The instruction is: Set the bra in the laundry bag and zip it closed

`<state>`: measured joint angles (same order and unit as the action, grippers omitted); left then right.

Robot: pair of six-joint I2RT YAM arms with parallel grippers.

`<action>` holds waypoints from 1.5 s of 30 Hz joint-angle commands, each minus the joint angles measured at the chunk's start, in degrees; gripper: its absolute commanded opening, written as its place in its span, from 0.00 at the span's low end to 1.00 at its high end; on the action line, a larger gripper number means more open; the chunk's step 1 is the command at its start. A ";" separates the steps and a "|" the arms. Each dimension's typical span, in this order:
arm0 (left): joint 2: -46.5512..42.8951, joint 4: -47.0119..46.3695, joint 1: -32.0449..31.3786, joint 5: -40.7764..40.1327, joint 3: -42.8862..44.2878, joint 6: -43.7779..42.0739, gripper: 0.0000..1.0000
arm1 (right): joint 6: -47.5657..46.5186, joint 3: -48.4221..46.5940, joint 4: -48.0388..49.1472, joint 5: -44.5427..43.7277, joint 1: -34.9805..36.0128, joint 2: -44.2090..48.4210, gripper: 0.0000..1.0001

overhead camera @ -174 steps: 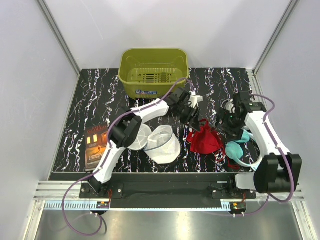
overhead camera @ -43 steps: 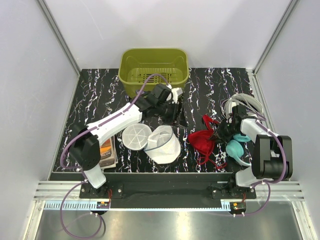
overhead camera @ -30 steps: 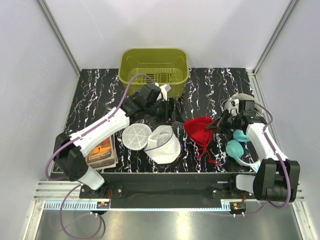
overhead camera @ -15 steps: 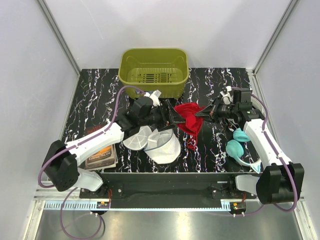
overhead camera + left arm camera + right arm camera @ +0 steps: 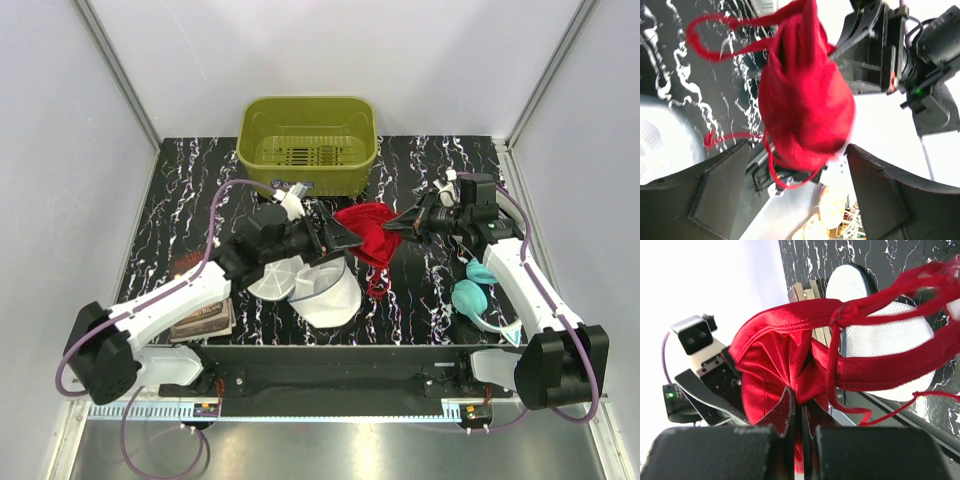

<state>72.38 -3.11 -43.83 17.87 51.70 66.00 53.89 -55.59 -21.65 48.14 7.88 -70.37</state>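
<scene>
Red bra (image 5: pixel 365 230) held in air, pinched by right gripper (image 5: pixel 391 226). Left gripper (image 5: pixel 345 237) spread wide around it, nothing gripped. Laundry bag (image 5: pixel 325 292) open on table nearby; bra not yet put in, zip undone.

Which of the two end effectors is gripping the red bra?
The right end effector, shut on the bra and holding it in the air. The left end effector stands wide open around it.
</scene>
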 commanded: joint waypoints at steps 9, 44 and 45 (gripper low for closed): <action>-2.52 -0.31 2.44 0.76 1.82 2.73 0.99 | -0.54 -1.80 2.93 3.01 0.73 0.23 0.00; 0.22 14.42 7.71 17.62 7.53 -22.47 0.00 | -13.76 -4.06 -15.77 4.69 3.37 4.89 0.76; 0.13 15.41 8.32 19.03 8.06 -25.01 0.00 | -16.25 -5.13 -18.32 4.51 3.37 4.98 0.80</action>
<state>74.76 1.30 -37.06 29.80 54.22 54.61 48.64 -55.55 -28.51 51.55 10.83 -66.76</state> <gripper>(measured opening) 0.079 0.741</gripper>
